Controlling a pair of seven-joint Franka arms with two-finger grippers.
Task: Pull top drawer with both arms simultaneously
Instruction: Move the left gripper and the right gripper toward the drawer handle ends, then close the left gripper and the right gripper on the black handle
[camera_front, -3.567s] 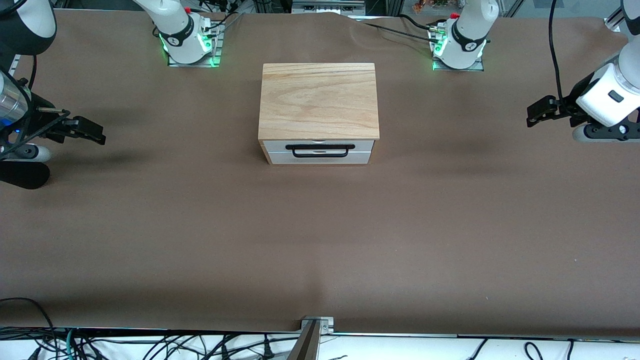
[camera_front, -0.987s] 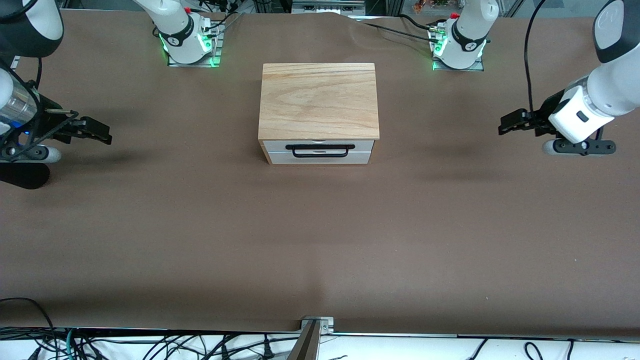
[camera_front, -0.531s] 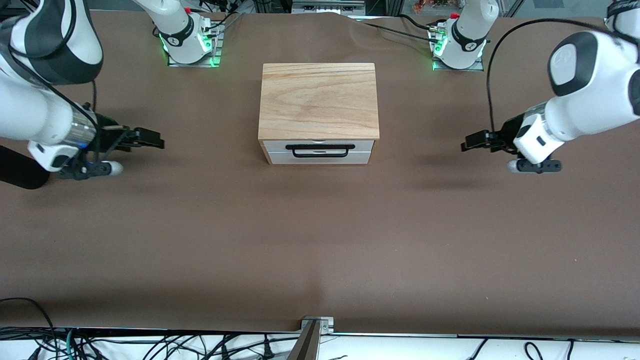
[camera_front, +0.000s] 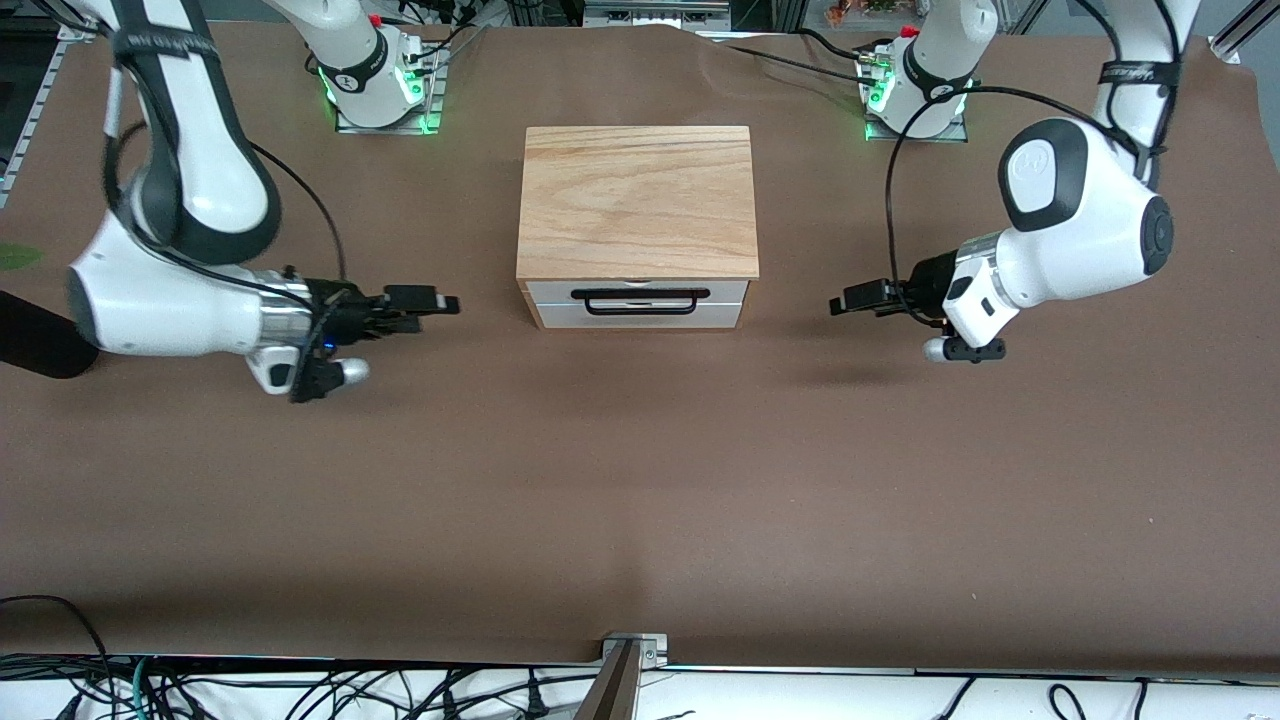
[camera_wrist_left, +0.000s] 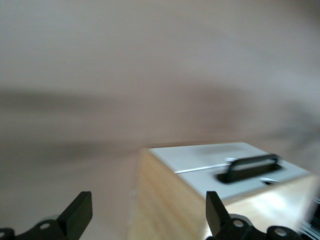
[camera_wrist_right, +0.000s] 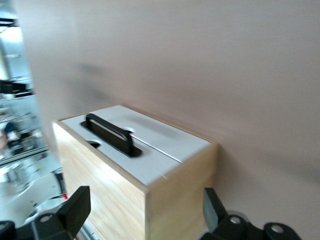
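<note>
The top drawer (camera_front: 552, 292) is the shut white panel under the wooden top of the cabinet (camera_front: 637, 200); its black bar handle (camera_front: 638, 302) lies across the front. My left gripper (camera_front: 845, 304) is open and hovers over the table beside the cabinet, toward the left arm's end. My right gripper (camera_front: 442, 300) is open and hovers beside it toward the right arm's end. The left wrist view shows the open gripper (camera_wrist_left: 147, 212), the drawer (camera_wrist_left: 200, 179) and handle (camera_wrist_left: 250, 167). The right wrist view shows the open gripper (camera_wrist_right: 144, 205), the drawer (camera_wrist_right: 142, 167) and handle (camera_wrist_right: 110, 134).
The cabinet stands alone on the brown table cover (camera_front: 640, 480). The arm bases (camera_front: 375, 90) (camera_front: 915, 95) stand farther from the front camera than the cabinet. Cables run along the table edge nearest the front camera (camera_front: 300, 690).
Both arms have swung in from the table's ends toward the cabinet. Each gripper now hovers close beside the cabinet's front corners. The drawer has not moved.
</note>
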